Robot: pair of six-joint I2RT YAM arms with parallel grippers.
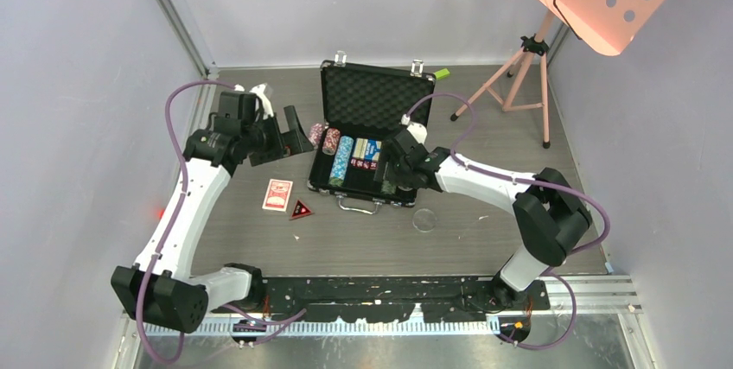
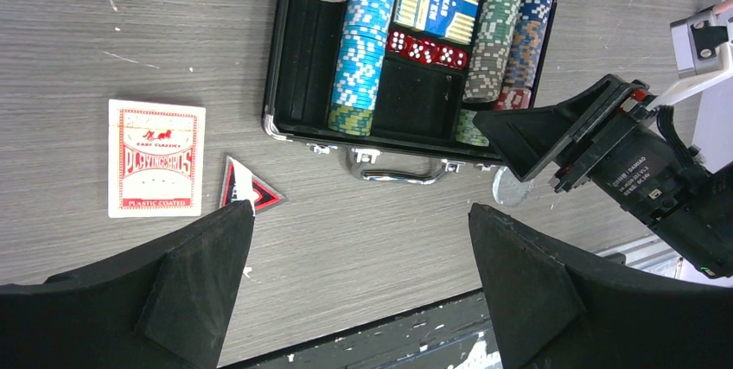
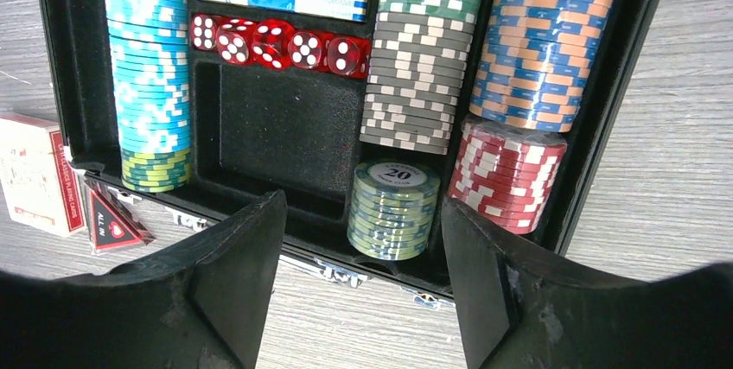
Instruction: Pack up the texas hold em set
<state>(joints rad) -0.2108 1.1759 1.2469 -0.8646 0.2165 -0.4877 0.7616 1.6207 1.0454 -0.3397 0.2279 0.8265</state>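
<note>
Deck lies flat left of the case, long axis near-to-far, closest to the left gripper; right gripper hovers over chips. Both jaws gape empty.

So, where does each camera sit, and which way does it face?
Top external: above and behind, facing down on the open black briefcase; both arms show.
Left wrist: faces down at the red-backed card deck; left gripper shows.
Right wrist: faces down at small red dice; right gripper shows.
All share the red triangle.
</note>
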